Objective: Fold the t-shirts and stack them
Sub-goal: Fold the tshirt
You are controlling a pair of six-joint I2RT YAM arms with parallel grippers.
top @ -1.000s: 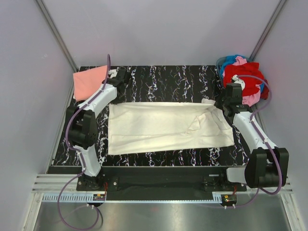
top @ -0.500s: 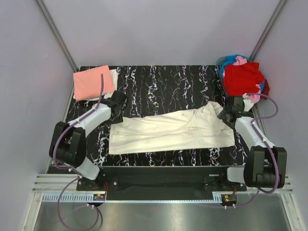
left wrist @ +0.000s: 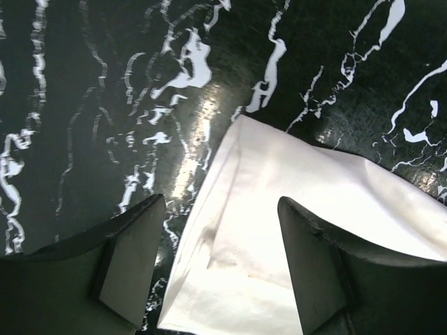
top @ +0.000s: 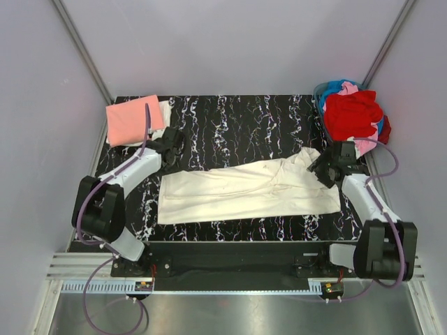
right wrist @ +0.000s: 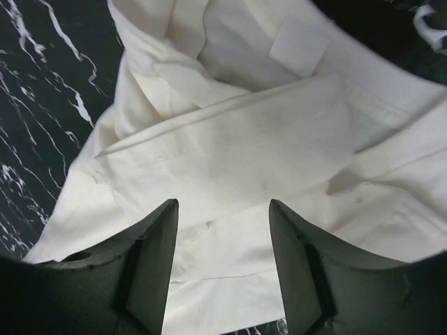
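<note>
A large cream t-shirt lies folded lengthwise across the black marbled table. My left gripper hovers open just above the shirt's far left corner, nothing between its fingers. My right gripper is open over the bunched sleeve and folds at the shirt's far right end, holding nothing. A folded salmon-pink t-shirt rests on a white one at the far left corner. Red, pink and blue t-shirts sit heaped at the far right.
The heap of shirts sits in a blue-rimmed basket by the right wall. Grey walls close in the table on three sides. A metal rail runs along the near edge behind the arm bases.
Both grippers carried the shirt's far edge toward the near side, folding it, then opened and let go. The left gripper is now slightly lower, above the corner; the right is lower too.
</note>
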